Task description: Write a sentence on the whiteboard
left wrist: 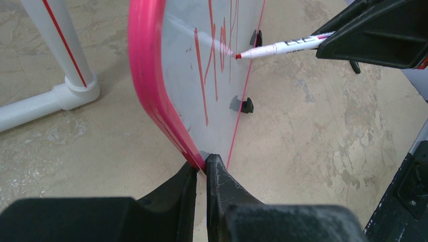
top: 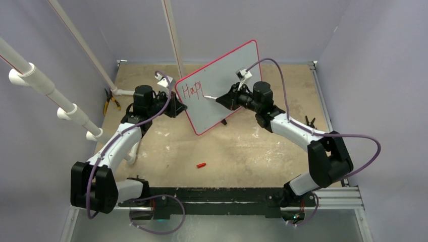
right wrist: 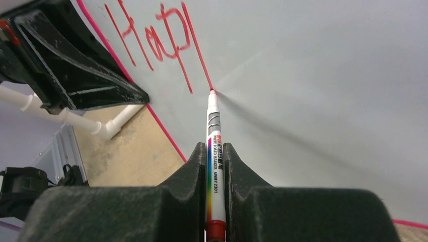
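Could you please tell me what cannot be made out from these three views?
- Top view: the small red object on the table is too small to identify.
- Left wrist view: the sentence lies too obliquely on the whiteboard to read.
- Right wrist view: the right gripper covers part of the print on the marker; frame edges crop the whiteboard.

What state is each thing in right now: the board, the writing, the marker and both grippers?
whiteboard, tilted upright, clamped at its rim
sentence, unfinished: "Hap" plus one stroke
marker, uncapped, tip on the whiteboard
left gripper, shut on the whiteboard's rim
right gripper, shut on the marker
small red piece, lying loose on the table
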Available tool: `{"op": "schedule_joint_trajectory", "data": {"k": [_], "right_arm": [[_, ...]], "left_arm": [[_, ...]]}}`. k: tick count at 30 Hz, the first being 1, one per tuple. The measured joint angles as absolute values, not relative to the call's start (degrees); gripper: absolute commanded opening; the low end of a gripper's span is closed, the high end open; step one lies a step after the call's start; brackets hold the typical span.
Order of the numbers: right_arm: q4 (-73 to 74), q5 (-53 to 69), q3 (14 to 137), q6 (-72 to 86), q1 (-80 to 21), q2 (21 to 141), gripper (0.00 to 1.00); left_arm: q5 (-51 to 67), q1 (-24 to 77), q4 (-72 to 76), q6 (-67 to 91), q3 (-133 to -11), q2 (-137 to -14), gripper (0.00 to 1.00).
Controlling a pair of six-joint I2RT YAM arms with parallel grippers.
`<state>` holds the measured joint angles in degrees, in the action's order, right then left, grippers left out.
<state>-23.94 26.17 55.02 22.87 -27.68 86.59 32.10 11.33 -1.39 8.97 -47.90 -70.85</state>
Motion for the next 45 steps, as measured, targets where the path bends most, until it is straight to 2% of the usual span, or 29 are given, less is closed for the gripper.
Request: {"op": "schedule_joint_trajectory", "data": {"k": [15,24,45], "right_arm": [[-23.73,25.06,55.96,22.98,-27.68,81.36,0.0],[-25.56,25.26,61.36,23.18,-27.68,85.6,0.0],[-25.28,25.47,61.65,24.95,-27.38,87.83,0.0]], "left_arm": [[32.42,11.44,-1.37,8.97,-47.9,-70.85,0.0],[32.42,11.44,-1.37,8.97,-47.9,-70.85,0.0],[32.12,11.44,-1.37,8.95,-47.9,-70.85,0.0]]}}
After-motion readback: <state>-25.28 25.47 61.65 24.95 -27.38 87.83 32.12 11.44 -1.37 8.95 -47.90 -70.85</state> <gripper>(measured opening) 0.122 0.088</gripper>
